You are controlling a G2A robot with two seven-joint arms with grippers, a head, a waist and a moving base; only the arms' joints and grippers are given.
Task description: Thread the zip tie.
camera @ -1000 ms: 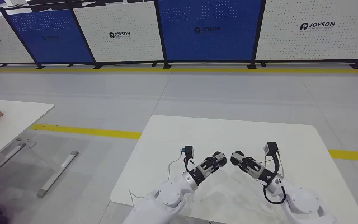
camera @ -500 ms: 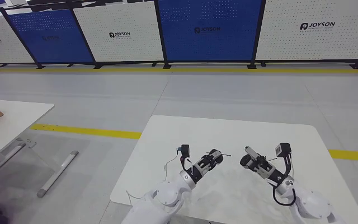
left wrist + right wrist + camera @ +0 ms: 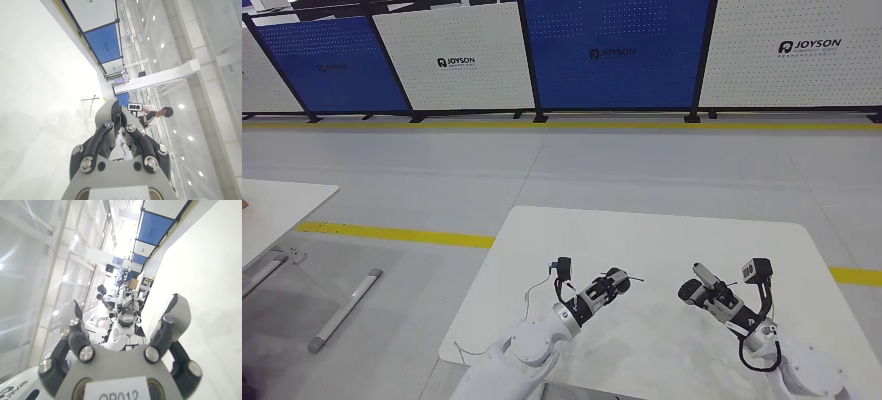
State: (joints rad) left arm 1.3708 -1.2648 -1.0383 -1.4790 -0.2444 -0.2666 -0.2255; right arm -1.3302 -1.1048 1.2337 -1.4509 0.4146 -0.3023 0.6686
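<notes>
A thin black zip tie (image 3: 636, 278) juts from the tip of my left gripper (image 3: 618, 280), low over the white table (image 3: 662, 235). In the left wrist view that gripper (image 3: 118, 106) is shut, with a thin strip pinched between its pads, and the black zip tie (image 3: 90, 99) shows as crossed lines just past the fingertips. My right gripper (image 3: 694, 287) is a short way to the right, apart from the tie. In its own wrist view the right gripper (image 3: 126, 302) is wide open with nothing between its fingers (image 3: 176, 303).
Both arms are near the table's front edge (image 3: 542, 362). A second white table (image 3: 282, 205) stands off to the left across the floor. Blue and white panels (image 3: 617, 55) line the far side of the room.
The two grippers were almost touching a second ago. The right gripper has pulled away to the right, and the left has drawn back slightly to the left with the tie.
</notes>
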